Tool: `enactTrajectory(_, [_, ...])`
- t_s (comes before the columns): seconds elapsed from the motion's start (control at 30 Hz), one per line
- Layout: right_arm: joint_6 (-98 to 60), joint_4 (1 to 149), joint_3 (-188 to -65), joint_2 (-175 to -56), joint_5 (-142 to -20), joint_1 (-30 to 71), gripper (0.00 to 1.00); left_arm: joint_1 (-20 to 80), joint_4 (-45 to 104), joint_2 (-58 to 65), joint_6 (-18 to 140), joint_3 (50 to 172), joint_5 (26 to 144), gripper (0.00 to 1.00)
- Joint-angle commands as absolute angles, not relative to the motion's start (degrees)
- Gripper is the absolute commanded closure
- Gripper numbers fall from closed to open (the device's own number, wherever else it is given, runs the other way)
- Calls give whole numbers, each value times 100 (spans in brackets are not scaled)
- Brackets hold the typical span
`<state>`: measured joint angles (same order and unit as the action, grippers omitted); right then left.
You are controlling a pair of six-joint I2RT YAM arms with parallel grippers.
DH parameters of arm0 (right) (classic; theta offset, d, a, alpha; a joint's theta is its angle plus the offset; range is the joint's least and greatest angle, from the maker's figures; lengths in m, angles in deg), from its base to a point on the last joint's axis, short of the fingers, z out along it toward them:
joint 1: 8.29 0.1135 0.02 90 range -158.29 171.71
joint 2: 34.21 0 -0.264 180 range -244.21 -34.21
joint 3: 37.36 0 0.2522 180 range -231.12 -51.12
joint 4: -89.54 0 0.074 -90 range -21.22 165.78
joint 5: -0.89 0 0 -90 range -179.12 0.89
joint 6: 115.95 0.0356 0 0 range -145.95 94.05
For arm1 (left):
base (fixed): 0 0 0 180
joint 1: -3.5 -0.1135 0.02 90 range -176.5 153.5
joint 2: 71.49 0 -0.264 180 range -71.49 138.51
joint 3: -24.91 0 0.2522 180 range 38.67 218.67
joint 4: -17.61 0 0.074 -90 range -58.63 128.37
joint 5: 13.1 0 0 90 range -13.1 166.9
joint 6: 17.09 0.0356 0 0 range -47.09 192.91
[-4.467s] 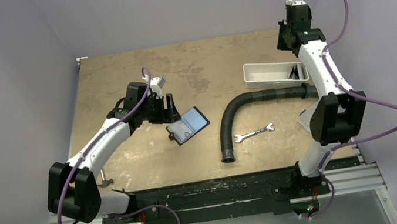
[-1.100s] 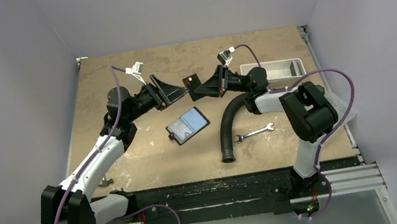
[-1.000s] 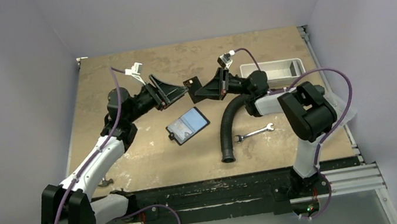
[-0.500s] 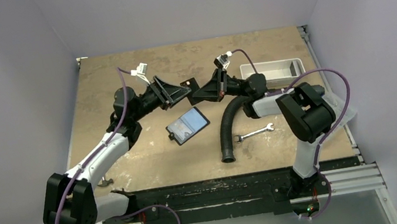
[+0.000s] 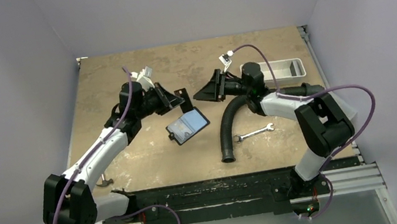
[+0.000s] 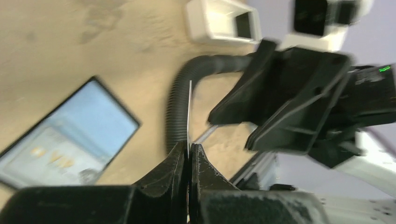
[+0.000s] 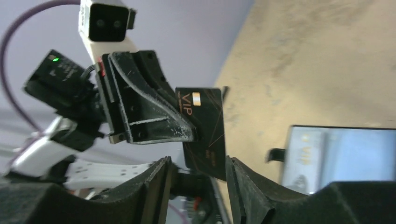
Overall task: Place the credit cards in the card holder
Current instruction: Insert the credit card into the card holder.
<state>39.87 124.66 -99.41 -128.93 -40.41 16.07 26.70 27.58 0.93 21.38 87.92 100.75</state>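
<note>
left wrist view: the left gripper is pinched shut on a credit card, which from here is seen edge-on as a thin pale line rising from between the fingers. in the right wrist view the same card faces the camera: black, with "vip" lettering, a small light and orange mark near its top edge, and fine lines across its lower half. the middle of one long edge is clamped and the rest sticks out free in the air.

the right gripper points toward that card with its fingers spread wide. from the top external view it is just beside the card and apart from it, with nothing held.

the card holder lies open and flat on the tabletop, below and just in front of the held card. it has a black border and a bluish-grey inner face with faint orange "vip" lettering on one half. whether that lettering belongs to a card already tucked in is unclear.

a black corrugated hose curves to the right of the holder. a silver wrench lies beside the hose and a white tray sits behind the right arm.
</note>
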Motion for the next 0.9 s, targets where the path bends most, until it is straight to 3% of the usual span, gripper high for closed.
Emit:
enactTrajectory(0.0, [1448, 9530, -10658, -12933, -4589, 1538, 46, 2513, 4034, 299, 3119, 8638, 9763, 100])
enactTrajectory(0.2, [579, 8384, -11339, -13787, -4450, 1641, 54, 2279, 3544, 968, 2948, 8191, 10737, 100])
enactTrajectory(0.43, [-43, 7805, -11892, -14576, -4528, 1925, 79, 2039, 3470, 1614, 3147, 8105, 11262, 100])
enactTrajectory(0.67, [-75, 7939, -11993, -14864, -4647, 1936, 91, 1910, 3125, 2035, 3110, 7936, 11536, 100])
enactTrajectory(0.87, [-90, 7964, -11996, -15062, -4869, 1932, 94, 1800, 2555, 2390, 2867, 7777, 11817, 100])
